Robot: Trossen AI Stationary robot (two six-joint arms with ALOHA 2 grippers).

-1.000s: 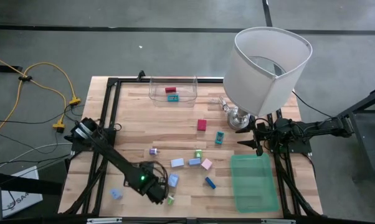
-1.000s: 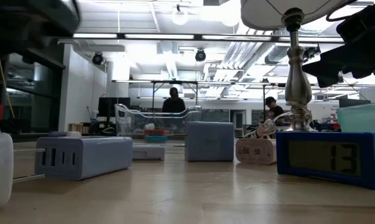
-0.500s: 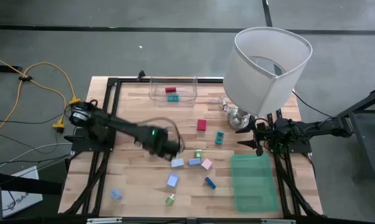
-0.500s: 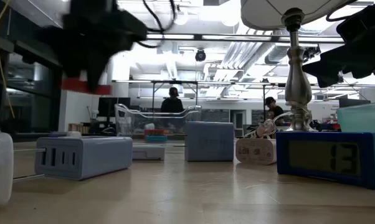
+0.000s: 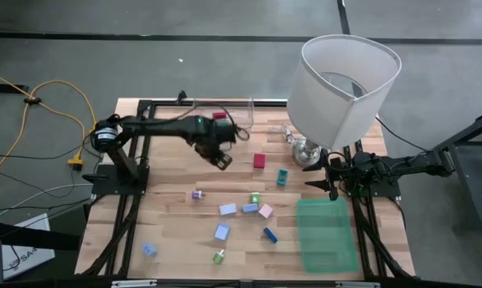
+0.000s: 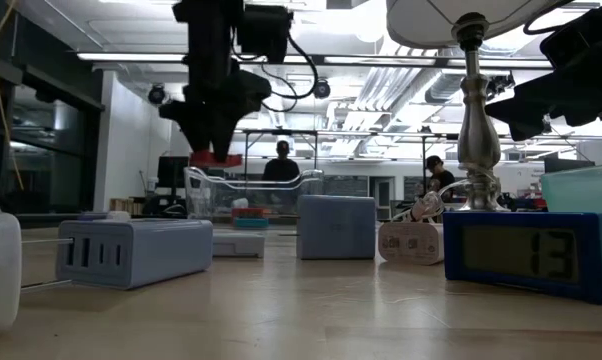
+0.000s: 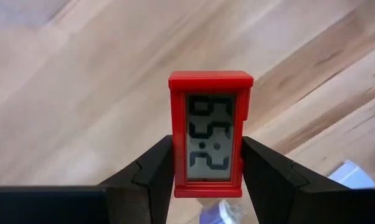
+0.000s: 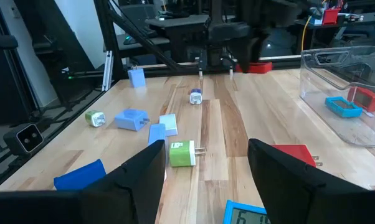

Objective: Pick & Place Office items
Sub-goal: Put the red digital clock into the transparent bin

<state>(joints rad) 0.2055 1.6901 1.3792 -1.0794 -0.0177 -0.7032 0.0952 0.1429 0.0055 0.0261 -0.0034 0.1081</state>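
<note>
Left gripper clamped on small red clock, raised above table just in front of clear bin; right gripper parked beside lamp, fingers apart, holding nothing; remaining items scattered mid-table.

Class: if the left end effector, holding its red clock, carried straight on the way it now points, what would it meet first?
The left end effector, shut on the small red digital clock, points down at bare wooden tabletop; probably only that, though depth is unclear.
</note>
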